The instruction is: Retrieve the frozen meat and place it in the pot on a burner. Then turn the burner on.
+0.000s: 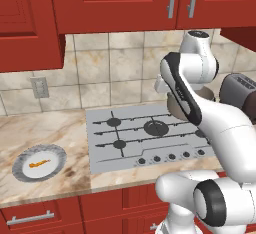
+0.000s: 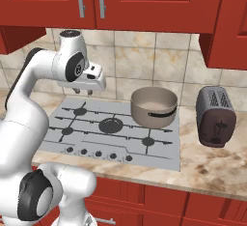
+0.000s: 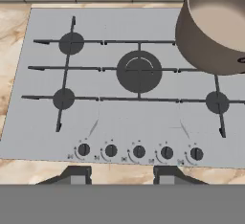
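Observation:
The frozen meat [image 1: 40,164] is a small orange strip lying on a round plate [image 1: 20,167] on the counter, left of the stove. The grey-brown pot [image 2: 154,106] stands on the back right burner; its pale inside holds nothing [image 3: 217,12]. In the left base view the arm hides most of the pot [image 1: 173,109]. My gripper [image 2: 83,92] hangs above the stove's front middle part, well away from the plate. In the hand view the gripper [image 3: 122,174] is open, with nothing between its fingertips [image 3: 76,173].
The grey stove [image 1: 131,115] has several burners and a row of knobs [image 3: 139,151] along its front edge. A dark toaster [image 2: 215,115] stands on the counter right of the stove. Red cabinets hang overhead.

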Controlling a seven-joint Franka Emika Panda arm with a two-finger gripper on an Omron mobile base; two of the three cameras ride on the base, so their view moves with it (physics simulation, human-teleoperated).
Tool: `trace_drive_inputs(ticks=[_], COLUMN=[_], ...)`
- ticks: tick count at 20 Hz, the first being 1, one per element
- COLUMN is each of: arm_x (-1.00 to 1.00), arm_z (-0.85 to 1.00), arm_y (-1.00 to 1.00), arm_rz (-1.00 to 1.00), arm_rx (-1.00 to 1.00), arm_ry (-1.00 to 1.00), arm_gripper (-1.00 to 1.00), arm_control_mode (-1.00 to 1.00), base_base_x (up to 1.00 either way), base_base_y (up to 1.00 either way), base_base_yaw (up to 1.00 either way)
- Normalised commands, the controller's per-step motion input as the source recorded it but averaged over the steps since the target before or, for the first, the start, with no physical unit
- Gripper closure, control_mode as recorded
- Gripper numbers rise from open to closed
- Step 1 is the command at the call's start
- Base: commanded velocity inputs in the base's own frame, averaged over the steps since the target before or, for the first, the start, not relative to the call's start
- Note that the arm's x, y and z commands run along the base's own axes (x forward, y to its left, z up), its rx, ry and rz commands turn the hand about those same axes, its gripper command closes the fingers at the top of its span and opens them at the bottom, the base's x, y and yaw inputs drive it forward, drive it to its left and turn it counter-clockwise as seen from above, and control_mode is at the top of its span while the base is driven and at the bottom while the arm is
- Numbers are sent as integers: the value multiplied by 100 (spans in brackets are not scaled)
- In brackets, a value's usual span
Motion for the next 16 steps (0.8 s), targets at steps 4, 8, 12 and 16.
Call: trace_drive_inputs(ticks=[4, 8, 12, 16], arm_x=[0, 0, -5, -2], arm_z=[0, -2, -9, -3], arm_y=[3, 41, 69, 43], arm_rz=[0, 0, 0, 0], arm_rx=[0, 0, 0, -2], arm_ry=[0, 0, 0, -1], arm_gripper=[-100, -100, -100, -100], arm_control_mode=[-100, -100, -100, -100], base_base_x=[0, 0, 0, 0], base_base_y=[0, 0, 0, 0], base_base_yaw=[0, 0, 0, 0])
